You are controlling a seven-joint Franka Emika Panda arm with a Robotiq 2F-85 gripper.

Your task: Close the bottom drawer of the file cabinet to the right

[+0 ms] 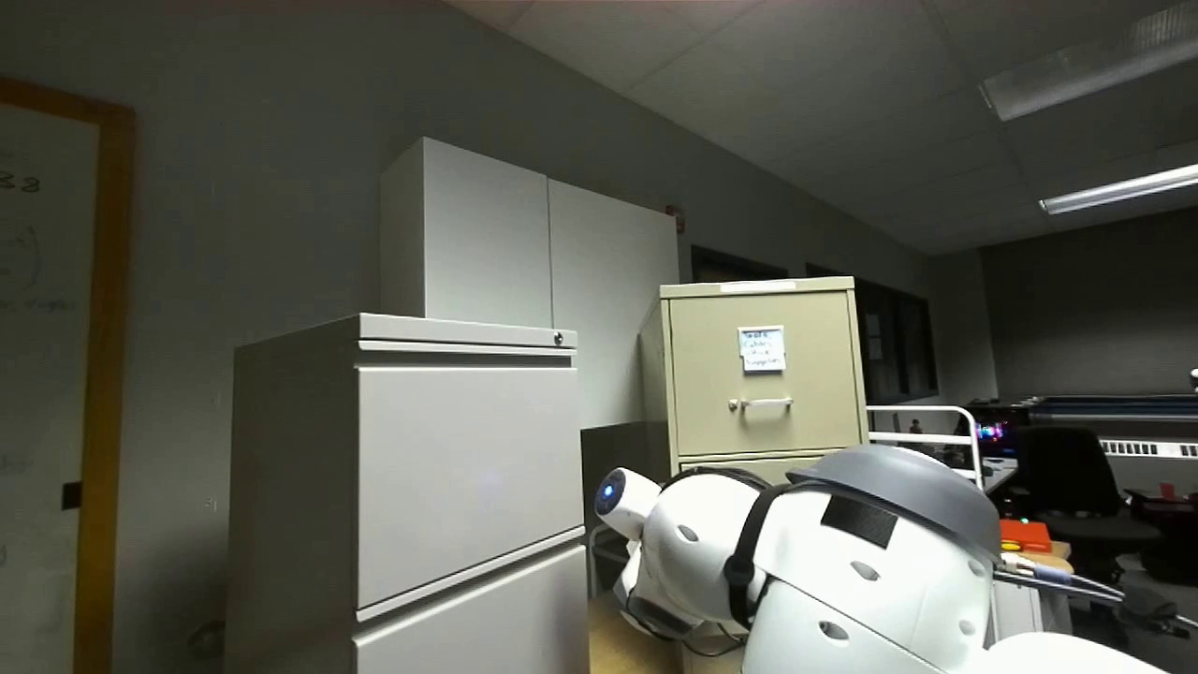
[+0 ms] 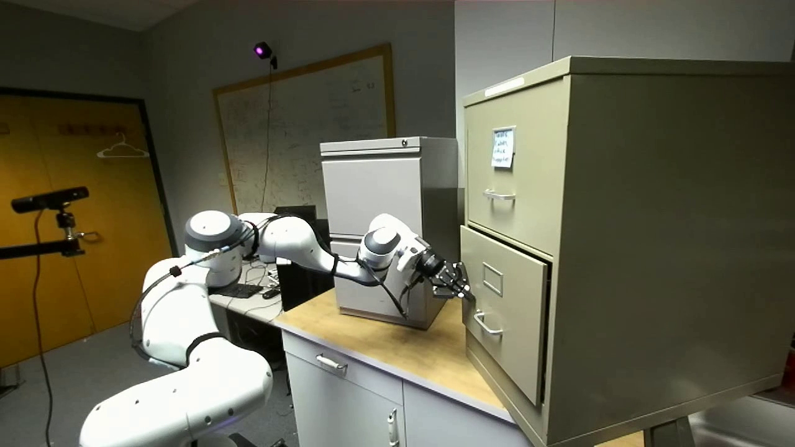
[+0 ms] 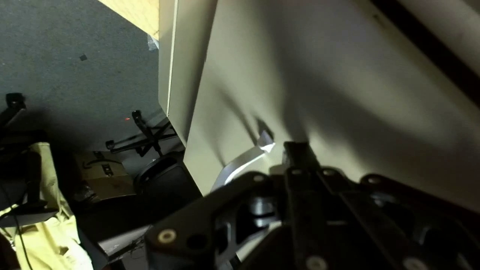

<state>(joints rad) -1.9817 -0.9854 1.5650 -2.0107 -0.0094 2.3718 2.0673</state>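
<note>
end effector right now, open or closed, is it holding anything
End effector: closed, holding nothing, up close to the front of the bottom drawer; whether it touches cannot be told.

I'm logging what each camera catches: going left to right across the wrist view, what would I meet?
Chair wheel near the left edge, cardboard box, drawer handle, tool fingertips, black gap at the upper right.
</note>
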